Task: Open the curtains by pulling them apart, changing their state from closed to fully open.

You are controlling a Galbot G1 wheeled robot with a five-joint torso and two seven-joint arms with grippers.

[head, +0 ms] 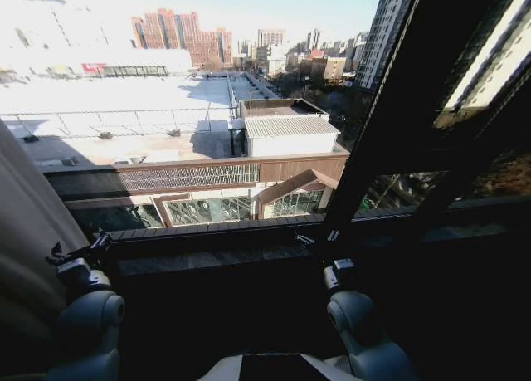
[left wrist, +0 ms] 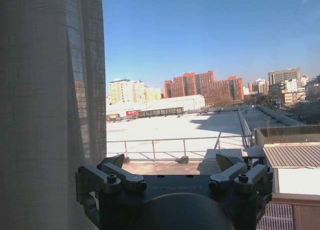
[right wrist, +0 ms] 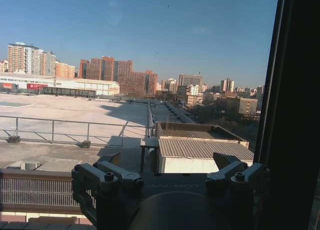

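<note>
At the window, the curtain (head: pixel 29 232) hangs bunched against the far left side, its pleats falling in shadowed folds down past the sill (head: pixel 216 232). Most of the glass stands bare, with a wide flat roof (head: pixel 116 115) and city towers lying beyond it. A dark window frame (head: pixel 390 124) slants across the right side.

Both arms are raised in front of the sill. The left claw (head: pixel 79 256) sits low on the left, just beside the curtain's edge; from the head view I cannot tell whether it touches the cloth. Seen from its own wrist, the left claw (left wrist: pixel 170 162) has its fingers (left wrist: pixel 114 161) spread apart with nothing between them, and the sheer white curtain (left wrist: pixel 50 104) hangs close by on one side, light coming through its weave. No cloth lies between the fingers there.

The right claw (head: pixel 319 238) is up near the sill at the foot of the dark frame, well apart from the curtain. From its wrist view the right claw (right wrist: pixel 167 162) is likewise spread apart and holds nothing, with the frame (right wrist: pixel 295 109) close alongside it and the low grey-roofed building (right wrist: pixel 202 150) outside straight ahead.
</note>
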